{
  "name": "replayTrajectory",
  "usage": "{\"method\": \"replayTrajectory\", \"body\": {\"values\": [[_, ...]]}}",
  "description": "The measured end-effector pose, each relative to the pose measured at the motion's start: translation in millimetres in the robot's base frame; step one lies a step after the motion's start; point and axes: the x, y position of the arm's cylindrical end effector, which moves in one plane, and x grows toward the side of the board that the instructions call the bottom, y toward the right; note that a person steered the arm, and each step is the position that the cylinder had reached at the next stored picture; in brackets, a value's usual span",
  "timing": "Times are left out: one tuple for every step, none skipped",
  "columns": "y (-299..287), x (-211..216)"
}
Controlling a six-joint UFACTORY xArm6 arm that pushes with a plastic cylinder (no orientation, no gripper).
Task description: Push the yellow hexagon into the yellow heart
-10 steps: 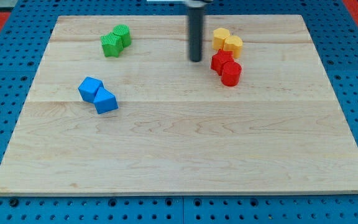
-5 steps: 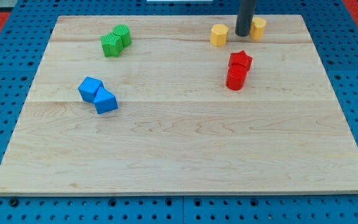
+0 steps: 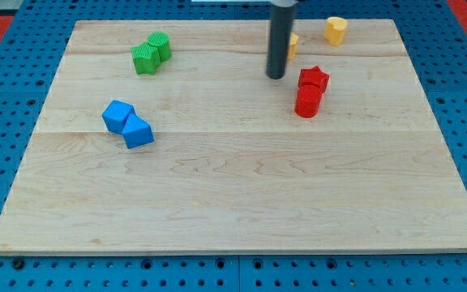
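Observation:
My tip rests on the board at upper middle, just left of the red blocks. The yellow hexagon is mostly hidden behind my rod; only its right edge shows. The yellow heart lies near the board's top edge, to the right of the hexagon and apart from it. My tip is below and slightly left of the hexagon.
A red star and a red cylinder touch each other right of my tip. Two green blocks sit at upper left. Two blue blocks sit at left. The wooden board lies on a blue pegboard.
My rod moved from between the two yellow blocks to the left and down the view. It now covers the hexagon. The heart has shifted slightly up.

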Motion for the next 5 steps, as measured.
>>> {"method": "replayTrajectory", "body": {"values": [[-5, -28], [39, -60], [10, -71], [44, -88], [56, -90]]}}
